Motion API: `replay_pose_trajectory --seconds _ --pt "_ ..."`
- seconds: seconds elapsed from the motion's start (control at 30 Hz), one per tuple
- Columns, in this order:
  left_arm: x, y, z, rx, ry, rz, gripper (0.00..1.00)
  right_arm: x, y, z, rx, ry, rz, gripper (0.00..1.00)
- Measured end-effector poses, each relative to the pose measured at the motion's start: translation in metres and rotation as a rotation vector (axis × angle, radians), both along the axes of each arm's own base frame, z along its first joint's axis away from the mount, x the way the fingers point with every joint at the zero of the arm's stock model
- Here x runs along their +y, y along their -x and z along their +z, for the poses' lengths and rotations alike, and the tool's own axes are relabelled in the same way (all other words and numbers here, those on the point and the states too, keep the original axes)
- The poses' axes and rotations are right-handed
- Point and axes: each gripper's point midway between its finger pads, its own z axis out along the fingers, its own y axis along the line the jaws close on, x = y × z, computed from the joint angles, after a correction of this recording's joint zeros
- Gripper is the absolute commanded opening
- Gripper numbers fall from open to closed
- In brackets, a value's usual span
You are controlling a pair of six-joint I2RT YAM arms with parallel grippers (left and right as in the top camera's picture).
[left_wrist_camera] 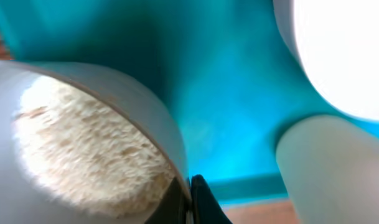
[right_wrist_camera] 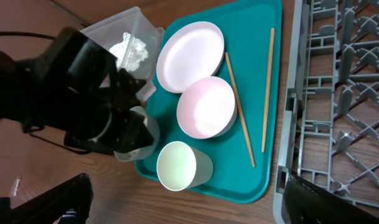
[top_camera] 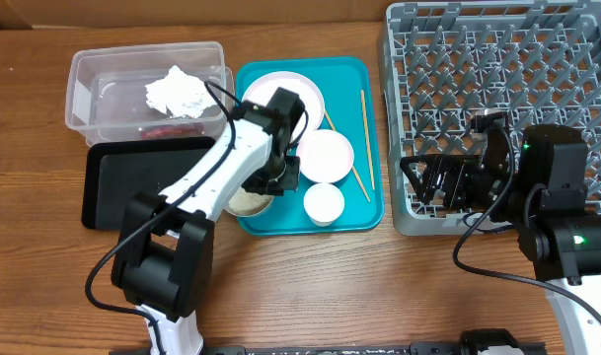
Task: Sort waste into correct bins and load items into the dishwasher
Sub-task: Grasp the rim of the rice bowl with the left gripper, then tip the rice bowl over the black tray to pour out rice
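My left gripper (top_camera: 270,182) is shut on the rim of a white bowl holding rice (top_camera: 243,203) at the front left corner of the teal tray (top_camera: 364,212). The left wrist view shows the jaws (left_wrist_camera: 188,199) pinching that rim, with the rice (left_wrist_camera: 83,143) inside. A white plate (top_camera: 265,89), an empty white bowl (top_camera: 326,156), a small cup (top_camera: 324,203) and two chopsticks (top_camera: 363,138) lie on the teal tray. The napkin (top_camera: 179,92) and red wrapper (top_camera: 165,130) lie in the clear tub (top_camera: 83,74). My right gripper (top_camera: 443,182) is open and empty at the left front of the dish rack (top_camera: 507,59).
The black tray (top_camera: 122,187) lies just in front of the clear tub, left of the teal tray. In the right wrist view the cup (right_wrist_camera: 177,166) stands near the teal tray's front edge, and the rack's wall (right_wrist_camera: 289,124) runs close beside that tray.
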Motion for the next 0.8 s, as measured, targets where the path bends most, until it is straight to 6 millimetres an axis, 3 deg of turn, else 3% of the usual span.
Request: replay_pose_trajectory --seconds 0.27,0.4,0.57,0.8 --pt "-0.007 -0.014 0.067 -0.027 0.031 -0.014 0.04 0.0 -0.001 0.001 -0.006 -0.001 0.0 1.0" --pt "0.002 -0.016 0.089 -0.029 0.038 -0.017 0.04 0.0 -0.001 0.001 -0.007 -0.001 0.0 1.0" --pt "0.026 -0.018 0.097 0.005 0.069 0.007 0.04 0.0 -0.002 0.002 -0.01 -0.001 0.0 1.0" --pt "0.063 -0.023 0.103 0.057 0.249 0.046 0.04 0.0 -0.002 0.002 -0.013 -0.001 0.0 1.0"
